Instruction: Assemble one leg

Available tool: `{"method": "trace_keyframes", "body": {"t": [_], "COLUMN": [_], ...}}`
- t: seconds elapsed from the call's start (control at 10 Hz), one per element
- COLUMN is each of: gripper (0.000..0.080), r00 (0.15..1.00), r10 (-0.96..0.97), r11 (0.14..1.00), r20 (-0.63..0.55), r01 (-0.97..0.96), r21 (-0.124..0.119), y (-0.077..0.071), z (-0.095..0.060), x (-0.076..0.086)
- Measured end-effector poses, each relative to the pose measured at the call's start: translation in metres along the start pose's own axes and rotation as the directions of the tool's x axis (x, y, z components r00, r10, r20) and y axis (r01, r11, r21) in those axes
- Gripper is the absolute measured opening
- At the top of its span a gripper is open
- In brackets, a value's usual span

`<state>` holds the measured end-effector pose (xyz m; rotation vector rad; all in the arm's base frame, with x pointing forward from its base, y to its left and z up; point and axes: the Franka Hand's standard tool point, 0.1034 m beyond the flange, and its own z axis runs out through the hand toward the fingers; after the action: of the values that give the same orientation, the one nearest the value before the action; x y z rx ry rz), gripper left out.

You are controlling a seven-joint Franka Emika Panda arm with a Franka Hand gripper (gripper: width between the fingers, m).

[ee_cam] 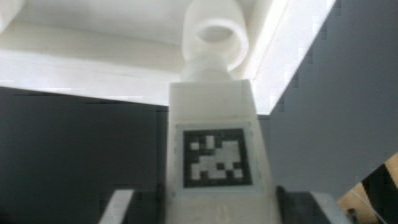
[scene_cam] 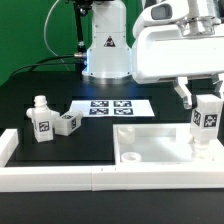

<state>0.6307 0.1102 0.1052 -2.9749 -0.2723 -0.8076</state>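
Note:
My gripper (scene_cam: 203, 108) is shut on a white leg (scene_cam: 206, 122) with a black-and-white tag, held upright at the exterior view's right. The leg's lower end is at the near right corner of the large white tray-like part (scene_cam: 150, 150); I cannot tell whether it touches it. In the wrist view the leg (ee_cam: 217, 130) fills the middle between my fingers (ee_cam: 125, 205), its round tip against the white part (ee_cam: 107, 50). Two more legs stand on the table at the left, one upright (scene_cam: 40, 118), one lying (scene_cam: 68, 123).
The marker board (scene_cam: 110, 108) lies flat on the black table behind the tray-like part. A white L-shaped wall (scene_cam: 60, 178) runs along the front and left. The robot base (scene_cam: 106, 45) stands at the back.

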Motion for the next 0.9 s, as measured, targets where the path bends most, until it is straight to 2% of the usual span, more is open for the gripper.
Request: {"method": "trace_keyframes", "body": {"t": [0.5,0.9], "gripper": [0.0285,0.0285], "r00": [1.0,0.999], "r10": [-0.005,-0.011], "r11": [1.0,1.0], "r20": [0.017,-0.04], "r01": [0.005,0.01], "r21": [0.0,-0.019], "y": [-0.003,-0.004], "z": [0.013,0.017], "x": [-0.014,-0.015]}}
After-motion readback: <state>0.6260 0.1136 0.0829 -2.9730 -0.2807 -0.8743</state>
